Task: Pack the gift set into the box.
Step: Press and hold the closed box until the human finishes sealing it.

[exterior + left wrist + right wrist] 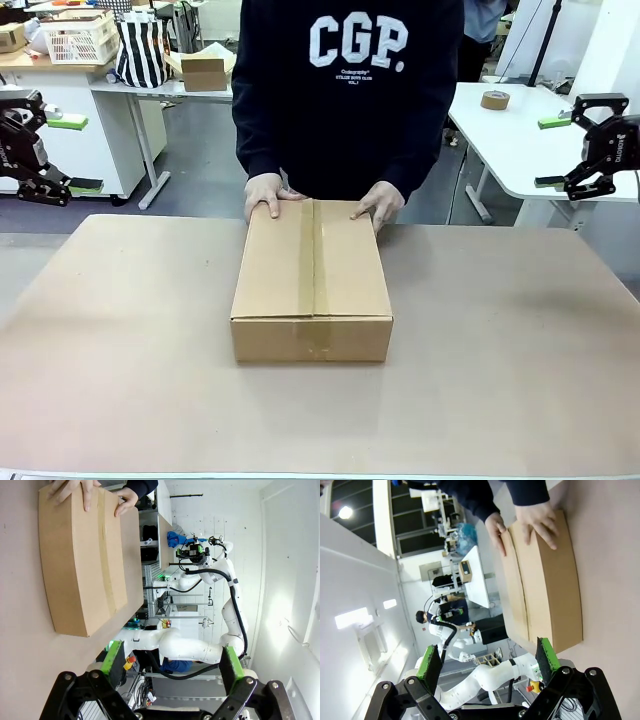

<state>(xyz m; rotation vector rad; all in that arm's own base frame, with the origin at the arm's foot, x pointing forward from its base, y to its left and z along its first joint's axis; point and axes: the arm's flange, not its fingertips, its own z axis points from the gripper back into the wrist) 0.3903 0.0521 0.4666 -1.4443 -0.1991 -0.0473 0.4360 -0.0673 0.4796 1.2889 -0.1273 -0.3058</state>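
Midway across worktop [120, 350], front view: box [312, 275] shut, person's hands [265, 195] on far edge; left gripper [72, 153], right gripper [552, 152] raised aside. Left wrist: jaws wide, empty. Right wrist: likewise — best kept clear till hands lift. Gift set: cannot tell where.

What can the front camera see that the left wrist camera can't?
Front view: the person's dark sweatshirt with white letters, a black-and-white striped bag behind, and the left end effector and right end effector, both open, held up at either side. Left wrist view: its own green pads close up, with the scene turned sideways. Both: the large brown cardboard box, flaps closed, a strip down its top, with the person's hands on its far end.
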